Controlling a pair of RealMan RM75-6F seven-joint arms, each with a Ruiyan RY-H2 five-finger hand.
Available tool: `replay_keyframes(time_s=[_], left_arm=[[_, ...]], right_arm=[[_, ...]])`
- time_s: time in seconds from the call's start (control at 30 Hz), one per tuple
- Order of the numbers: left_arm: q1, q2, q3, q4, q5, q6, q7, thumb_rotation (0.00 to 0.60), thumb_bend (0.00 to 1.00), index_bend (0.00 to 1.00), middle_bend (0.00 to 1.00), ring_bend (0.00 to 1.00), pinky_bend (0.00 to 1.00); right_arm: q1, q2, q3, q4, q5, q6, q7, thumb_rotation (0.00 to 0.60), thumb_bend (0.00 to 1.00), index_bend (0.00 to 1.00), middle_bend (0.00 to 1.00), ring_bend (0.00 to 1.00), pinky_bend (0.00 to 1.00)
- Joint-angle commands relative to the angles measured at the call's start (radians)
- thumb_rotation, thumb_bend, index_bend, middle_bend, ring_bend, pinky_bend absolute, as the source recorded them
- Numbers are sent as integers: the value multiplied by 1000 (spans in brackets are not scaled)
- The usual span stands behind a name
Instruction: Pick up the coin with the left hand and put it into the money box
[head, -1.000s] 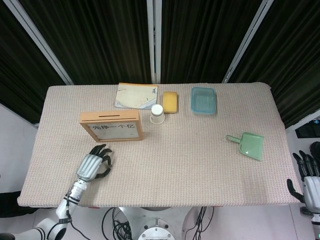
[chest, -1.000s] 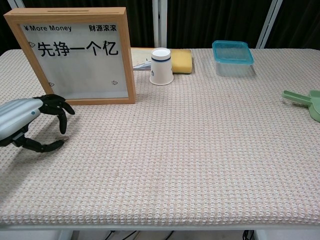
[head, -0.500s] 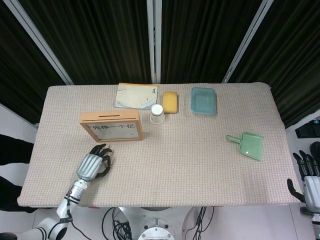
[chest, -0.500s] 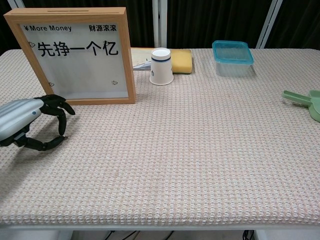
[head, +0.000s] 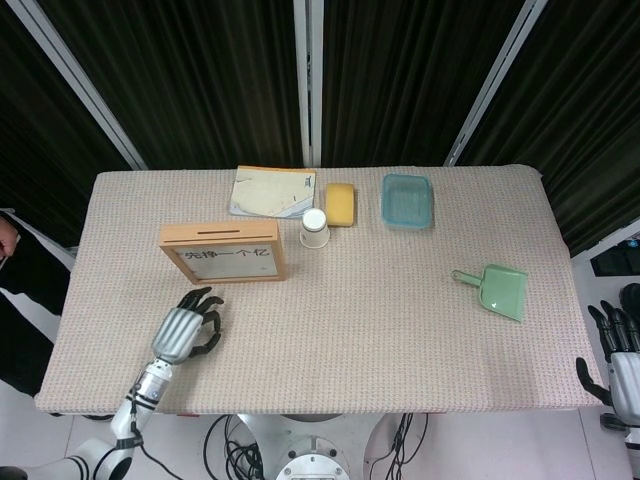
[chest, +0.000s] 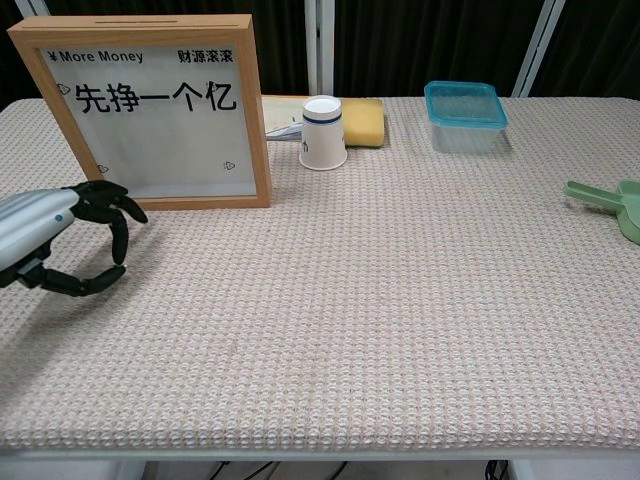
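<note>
The money box, a wooden frame with a white front and a slot in its top edge, stands upright at the table's left; the chest view shows it too. My left hand hovers low over the cloth just in front of the box. Seen from the chest camera, this hand has its fingers curled down, with thumb tip and fingertip almost meeting. No coin shows in either view; whether one sits between the fingertips I cannot tell. My right hand hangs off the table's right edge, fingers spread, holding nothing.
Behind the box lie a booklet, a paper cup and a yellow sponge. A blue lidded container sits at the back right, a green dustpan at the right. A person's arm shows at the left edge.
My left hand's thumb and fingers have drawn closer together, and the hand has shifted slightly left and up. A person has come into view at the left edge.
</note>
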Motion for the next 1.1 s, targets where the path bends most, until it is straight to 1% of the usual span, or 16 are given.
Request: replay_keyframes(time_s=[0.03, 0.17, 0.27, 0.37, 0.4, 0.5, 0.67, 0.77, 0.8, 0.93, 1.03, 1.1], left_arm=[[24, 68, 14, -102, 35, 71, 24, 600, 420, 600, 252, 90, 155], [52, 165, 22, -228, 69, 149, 82, 600, 421, 608, 262, 89, 156], [64, 259, 2, -341, 86, 209, 131, 600, 421, 613, 266, 89, 156], [62, 353, -40, -450, 81, 242, 158, 600, 419, 615, 272, 90, 159], [55, 391, -62, -488, 71, 241, 170, 600, 418, 611, 273, 90, 159], [24, 470, -112, -553, 49, 214, 165, 600, 416, 599, 268, 89, 159], [-45, 590, -217, -625, -19, 140, 153, 600, 417, 600, 266, 89, 159], [-90, 645, -267, -669, -81, 64, 143, 600, 416, 603, 267, 90, 159], [-110, 665, -283, -688, -112, 20, 126, 600, 416, 604, 267, 89, 159], [-179, 717, -322, -742, -218, -143, 39, 600, 416, 607, 267, 90, 159], [-237, 732, -341, -732, -272, -252, 11, 600, 416, 615, 269, 90, 159], [-269, 731, -347, -717, -296, -305, 7, 600, 416, 625, 270, 89, 158]], right_arm=[[1, 1, 1, -2, -1, 0, -2, 600, 381, 0, 0, 0, 0], [2, 0, 0, -4, -3, -2, -5, 600, 382, 0, 0, 0, 0], [3, -1, 0, -6, -6, 1, -6, 600, 382, 0, 0, 0, 0], [5, -1, 0, -9, -10, 2, -10, 600, 382, 0, 0, 0, 0], [6, -1, -1, -11, -12, 1, -11, 600, 382, 0, 0, 0, 0], [7, 0, -2, -16, -19, 4, -14, 600, 381, 0, 0, 0, 0], [6, 1, -1, -22, -20, 8, -20, 600, 381, 0, 0, 0, 0], [6, 3, 1, -27, -16, 9, -24, 600, 381, 0, 0, 0, 0], [7, 3, 1, -28, -16, 8, -25, 600, 382, 0, 0, 0, 0], [10, 0, 2, -30, -13, 2, -32, 600, 381, 0, 0, 0, 0], [12, -1, 2, -32, -11, -3, -36, 600, 381, 0, 0, 0, 0], [12, -1, 3, -33, -11, -2, -37, 600, 381, 0, 0, 0, 0]])
